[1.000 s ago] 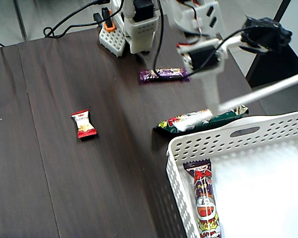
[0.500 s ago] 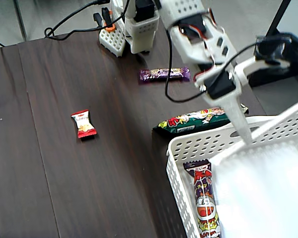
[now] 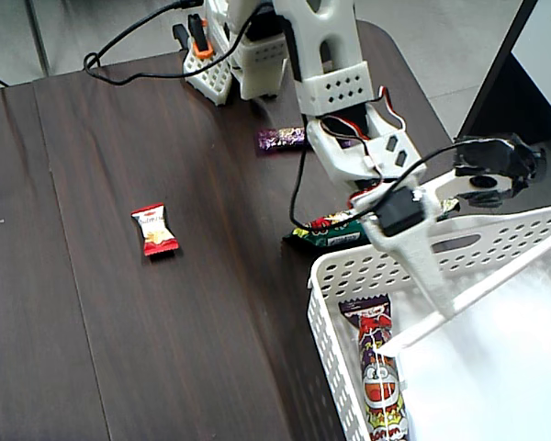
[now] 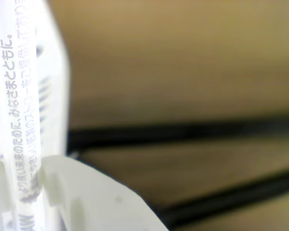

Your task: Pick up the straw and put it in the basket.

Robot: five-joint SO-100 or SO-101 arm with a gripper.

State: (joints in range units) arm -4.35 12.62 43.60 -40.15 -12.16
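Small grey Japanese print along straw (image 4: 20, 120) wrapper, partly legible

**Plastic, Paper and Dark Woodgrain**

The gripper (image 3: 438, 308), matt white plastic with a printed look, clamps the straw (image 3: 482, 283), whose smooth white paper sleeve carries grey print in the wrist view (image 4: 20, 120). Beneath both, the basket (image 3: 349, 276) is glossy white perforated plastic. Just left of the gripper inside it, a snack bar (image 3: 378, 377) shines in foil wrap. Farther left, the table (image 3: 119, 349) shows matt, dark wood-grain boards; a red candy (image 3: 154, 230) gleams there.
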